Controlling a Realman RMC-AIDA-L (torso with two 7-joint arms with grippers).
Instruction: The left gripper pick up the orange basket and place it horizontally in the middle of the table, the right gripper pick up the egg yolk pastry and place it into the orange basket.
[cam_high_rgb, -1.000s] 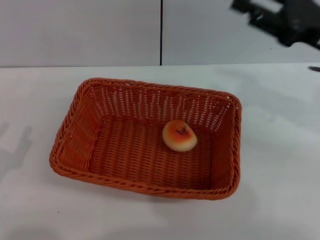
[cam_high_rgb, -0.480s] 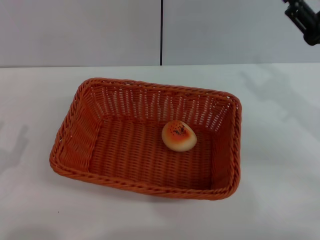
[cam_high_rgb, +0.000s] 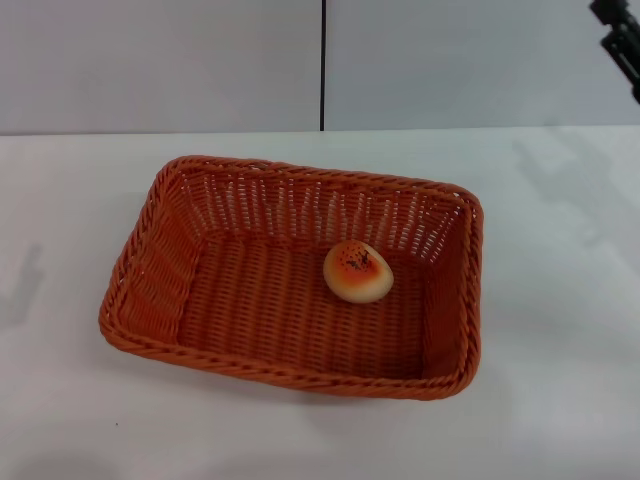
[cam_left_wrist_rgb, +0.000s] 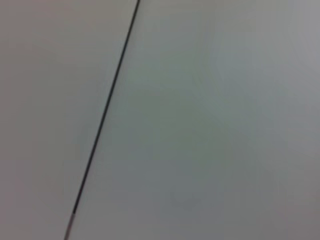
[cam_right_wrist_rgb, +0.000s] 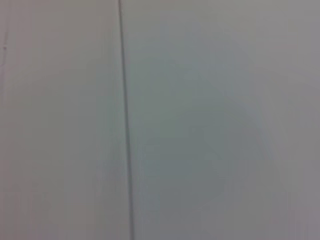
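R gripper (cam_high_rgb: 622, 38) pulled further up/right vs 0.5 s ago, fingers' state unclear; pastry (cam_high_rgb: 358, 271) in basket (cam_high_rgb: 140, 290) → task prob. done.

One orange basket (cam_high_rgb: 290, 275) sits on the one white table (cam_high_rgb: 560, 330). One egg yolk pastry (cam_high_rgb: 357, 271) lies in it. One black gripper tip (cam_high_rgb: 622, 30) shows, the right gripper.

basket (cam_high_rgb: 300, 360) walls ring pastry (cam_high_rgb: 358, 271) | open from above
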